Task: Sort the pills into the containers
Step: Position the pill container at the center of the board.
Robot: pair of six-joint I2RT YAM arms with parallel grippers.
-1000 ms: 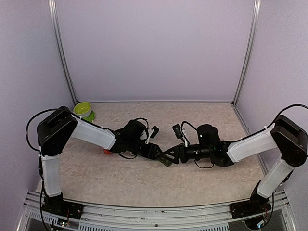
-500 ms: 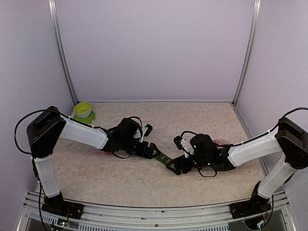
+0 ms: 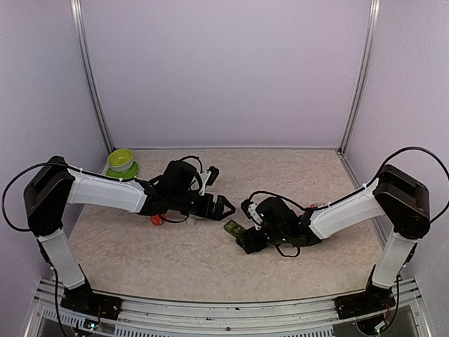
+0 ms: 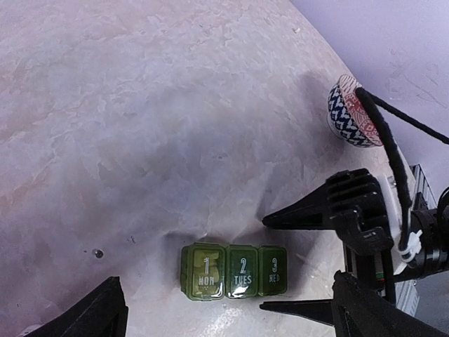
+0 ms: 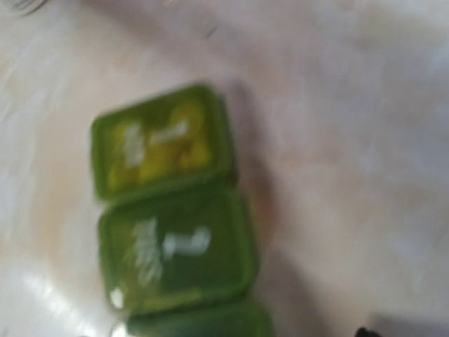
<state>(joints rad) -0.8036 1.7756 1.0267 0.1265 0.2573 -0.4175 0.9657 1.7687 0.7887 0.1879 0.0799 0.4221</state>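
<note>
Left wrist view shows you the containers (image 4: 233, 271) on the surface (image 4: 140, 105); your left gripper (image 3: 226, 206) gapes wide, and your right gripper (image 4: 262, 263) is parted too, its fingers (image 4: 302, 210) flanking their end.

Robot lab cell: plain lilac walls (image 3: 224, 70), aluminium corner rails (image 3: 88, 77) beyond left gripper (image 3: 228, 207), marble-look table (image 3: 175, 263) beneath it.

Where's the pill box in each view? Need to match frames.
Top external: box lower centre.
Left wrist: box bottom centre, labelled 1, 2, 3.
Right wrist: box left of centre, blurred, cut off at the bottom.
Shared landmark: the marbled table under it.
</note>
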